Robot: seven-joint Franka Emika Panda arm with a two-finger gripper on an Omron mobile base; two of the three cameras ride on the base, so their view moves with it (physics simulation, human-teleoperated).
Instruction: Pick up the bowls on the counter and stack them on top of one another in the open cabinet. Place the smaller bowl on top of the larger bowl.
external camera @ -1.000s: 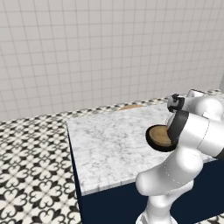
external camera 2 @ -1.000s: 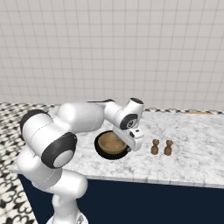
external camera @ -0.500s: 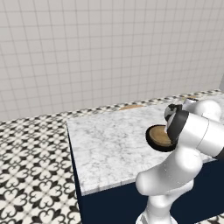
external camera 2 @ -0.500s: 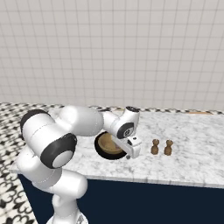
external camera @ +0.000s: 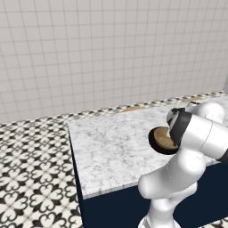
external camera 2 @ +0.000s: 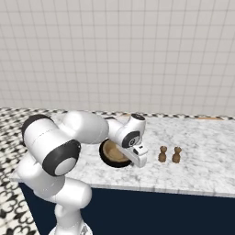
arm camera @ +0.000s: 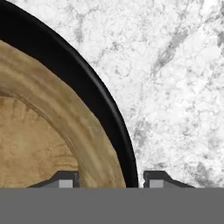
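While the wooden bowl (arm camera: 39, 131) is sitting nested inside the black bowl (arm camera: 94, 100) on the marble counter (arm camera: 175, 87), near its front edge, the gripper (arm camera: 111, 177) is poising directly above the pair's shared rim. Its two fingertips (arm camera: 65, 179) are standing apart, one over the wooden wall, the other over bare marble just outside the black lip, so both rims are lying between open jaws and nothing is being gripped yet. Judging by that straddle, the coming close depends on both rims staying between the tips. From the right, the base camera is showing two small brown shakers (external camera 2: 169, 154) standing beside the bowls, toward the counter's right end; from the left, the arm is hiding them.
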